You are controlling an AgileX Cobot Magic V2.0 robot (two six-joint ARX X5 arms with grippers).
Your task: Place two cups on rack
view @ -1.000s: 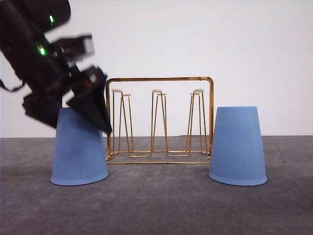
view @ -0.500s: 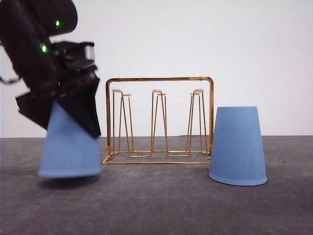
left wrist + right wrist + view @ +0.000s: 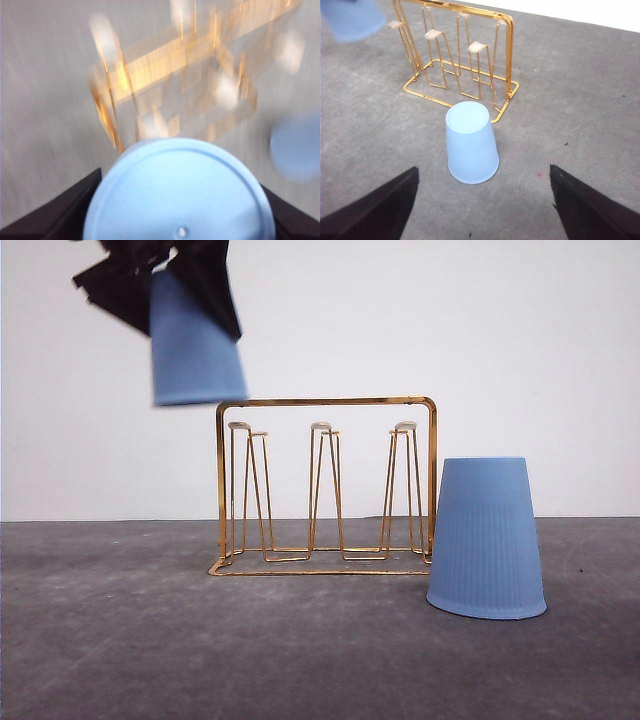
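Two light-blue ribbed cups are in play: one cup hangs upside down in the air, held by the left gripper above the upper left corner of the gold wire rack, its open rim just higher than the rack's top bar in the front view and slightly blurred. The dark fingers of that gripper are clamped on either side of the cup's upper part. From the left wrist view the held cup's closed round bottom sits between the two dark fingers, and the rack below it is smeared by motion blur. The other cup stands upside down on the grey tabletop, just beside the rack's right end; in the front view its side overlaps the rack's right post, and whether they touch cannot be told. The rack stands upright on the tabletop, its three pairs of white-tipped prongs bare. In the right wrist view the standing cup lies ahead of the right gripper, whose two dark fingers are spread wide apart and hold nothing, and the rack stands behind that cup.
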